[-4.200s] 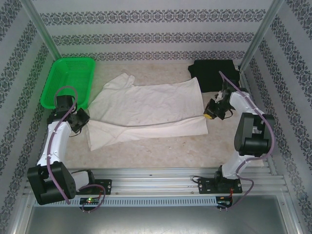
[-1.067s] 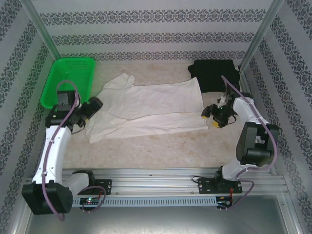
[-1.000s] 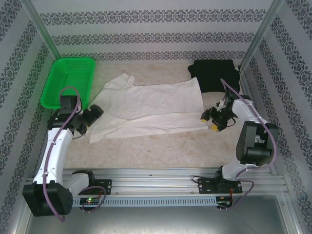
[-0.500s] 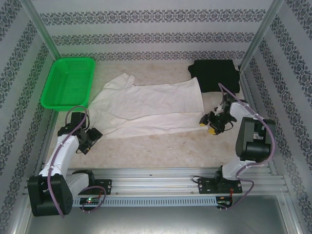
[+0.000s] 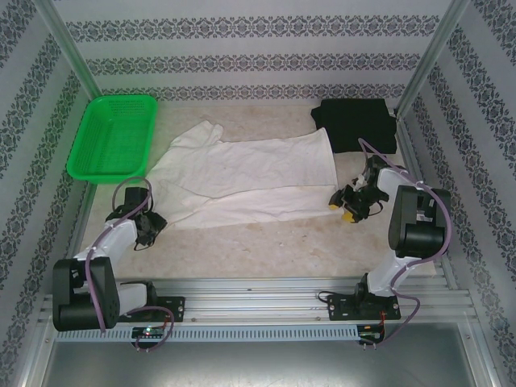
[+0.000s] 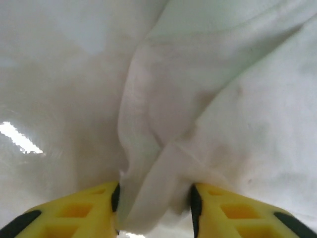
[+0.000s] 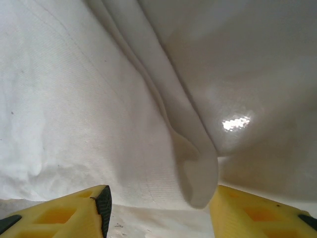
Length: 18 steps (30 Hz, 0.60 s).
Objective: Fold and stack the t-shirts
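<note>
Item: white shirt (image 5: 250,173); lies spread across the middle of the tabletop (image 5: 274,242), long side running left to right, near strip doubled along its length; first fold judged done, second pending.

Item: black shirt (image 5: 355,122); folded square at the far right corner, apart from the white shirt; judged the base for the stack.

Item: basket (image 5: 113,98); green mesh, far left; no part in the work.

Item: left end effector (image 5: 149,227); low at the shirt's near left corner; in the wrist view its yellow fingers (image 6: 74,213) close in on a bunched ridge of white cloth from both sides; not yet clamped on the white shirt.

Item: right end effector (image 5: 348,205); low at the near right corner; in the wrist view its fingers (image 7: 64,210) stand apart, a rolled hem edge between them, nearer the right-hand one; unclosed, nothing held.

Step in hand: taking both near corners for the next fold.

Next move, as judged: both sides to pinch the hem; then both to lift level and together, cloth taut between them, and lay the near edge over the far one; uneven pull would skew the fold.
</note>
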{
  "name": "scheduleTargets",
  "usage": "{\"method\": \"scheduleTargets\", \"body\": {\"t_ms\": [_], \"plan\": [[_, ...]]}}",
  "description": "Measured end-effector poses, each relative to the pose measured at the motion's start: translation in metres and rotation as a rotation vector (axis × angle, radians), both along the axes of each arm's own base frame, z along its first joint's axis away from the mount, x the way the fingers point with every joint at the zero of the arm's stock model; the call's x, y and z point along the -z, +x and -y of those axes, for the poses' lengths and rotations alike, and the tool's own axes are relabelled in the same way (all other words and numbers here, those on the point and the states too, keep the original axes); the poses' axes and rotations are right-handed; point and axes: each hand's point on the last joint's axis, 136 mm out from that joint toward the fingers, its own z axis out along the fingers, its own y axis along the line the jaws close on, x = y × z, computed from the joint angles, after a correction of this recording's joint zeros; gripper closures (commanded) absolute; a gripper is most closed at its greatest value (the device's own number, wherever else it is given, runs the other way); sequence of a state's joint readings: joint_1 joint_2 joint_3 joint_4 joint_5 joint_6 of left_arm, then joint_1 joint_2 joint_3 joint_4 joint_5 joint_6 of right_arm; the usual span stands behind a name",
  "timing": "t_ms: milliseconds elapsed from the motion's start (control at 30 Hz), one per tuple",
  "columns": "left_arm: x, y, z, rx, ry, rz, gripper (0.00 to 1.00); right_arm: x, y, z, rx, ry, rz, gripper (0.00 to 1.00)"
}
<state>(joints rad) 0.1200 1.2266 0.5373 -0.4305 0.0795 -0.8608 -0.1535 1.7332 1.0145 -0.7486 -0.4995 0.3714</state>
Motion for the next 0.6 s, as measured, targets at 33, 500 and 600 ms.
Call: {"method": "scheduleTargets", "body": {"t_ms": [33,500,600], "plan": [[0.0,0.001,-0.002,-0.003,0.008,-0.001,0.84,-0.001,0.002,0.0,-0.001,-0.001,0.007,0.44],[-0.03,-0.003,-0.034,-0.017,0.137,-0.005,0.39,-0.011,0.012,0.0,-0.002,0.002,0.038,0.41],[-0.029,-0.016,-0.038,-0.036,0.165,-0.055,0.29,-0.02,0.022,0.0,-0.003,0.009,0.071,0.37]]}}
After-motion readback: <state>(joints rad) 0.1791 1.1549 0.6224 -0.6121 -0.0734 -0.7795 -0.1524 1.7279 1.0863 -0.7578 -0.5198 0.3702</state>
